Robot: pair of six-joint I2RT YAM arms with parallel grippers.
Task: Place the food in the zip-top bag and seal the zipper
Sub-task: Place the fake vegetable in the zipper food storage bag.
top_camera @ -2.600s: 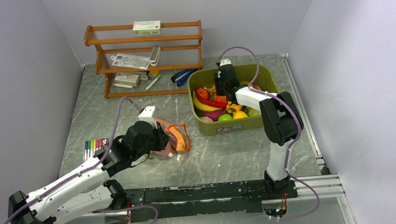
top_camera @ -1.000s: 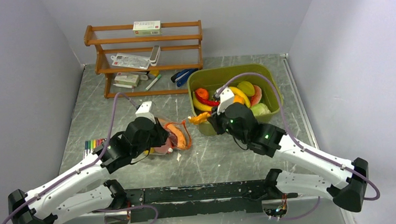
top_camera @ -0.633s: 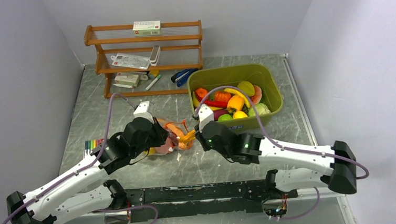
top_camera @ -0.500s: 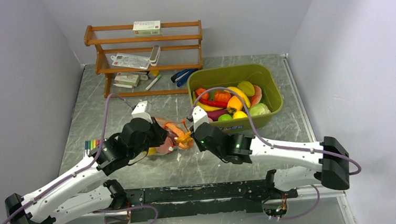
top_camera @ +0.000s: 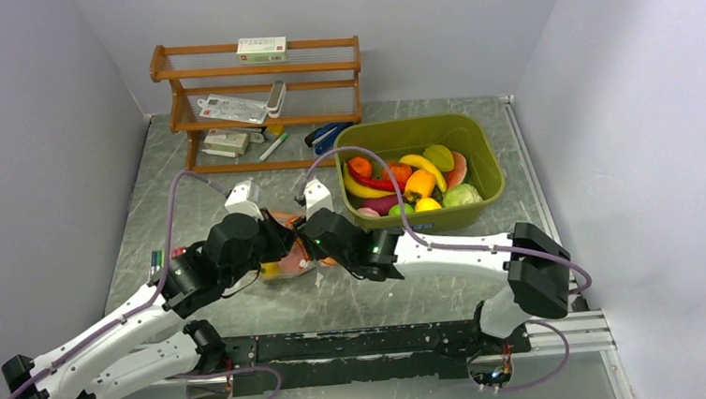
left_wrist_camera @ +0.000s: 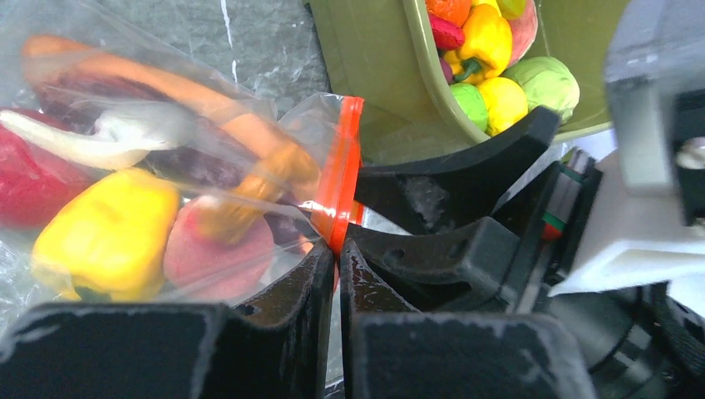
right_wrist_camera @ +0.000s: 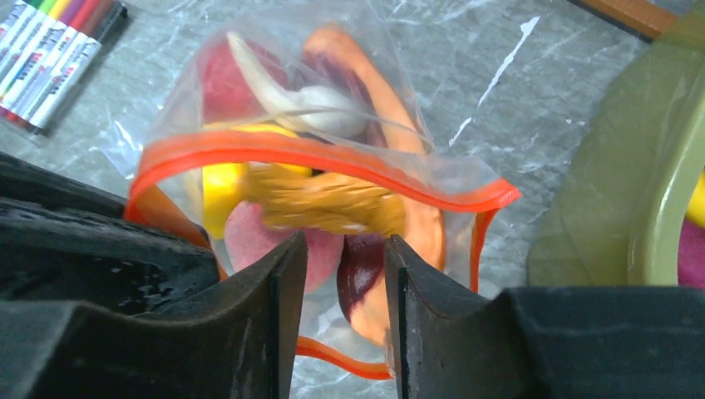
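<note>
The zip-top bag [left_wrist_camera: 125, 166] lies on the table left of the tub, with a yellow pepper [left_wrist_camera: 100, 233], a carrot [left_wrist_camera: 191, 96], a pink peach and red pieces inside. My left gripper [left_wrist_camera: 337, 249] is shut on the red-orange zipper [left_wrist_camera: 341, 183] at one end of the mouth, which stands open. My right gripper [right_wrist_camera: 342, 245] is open at that mouth; a blurred orange-yellow food piece [right_wrist_camera: 332, 204] sits just past its fingertips, inside the zipper loop [right_wrist_camera: 332, 158]. In the top view both grippers [top_camera: 272, 238] [top_camera: 312, 232] meet over the bag [top_camera: 283, 261], mostly hiding it.
The olive-green tub [top_camera: 410, 125] holds more toy food [top_camera: 409, 184] right of the bag; its wall shows in both wrist views [left_wrist_camera: 366, 75] [right_wrist_camera: 648, 166]. Marker pens [top_camera: 161, 260] lie left of the bag. A wooden shelf [top_camera: 258, 103] stands at the back.
My right arm swung from the tub leftward with an orange-yellow piece to the bag's mouth, and its jaws are now apart. My left gripper kept its hold on the zipper.
</note>
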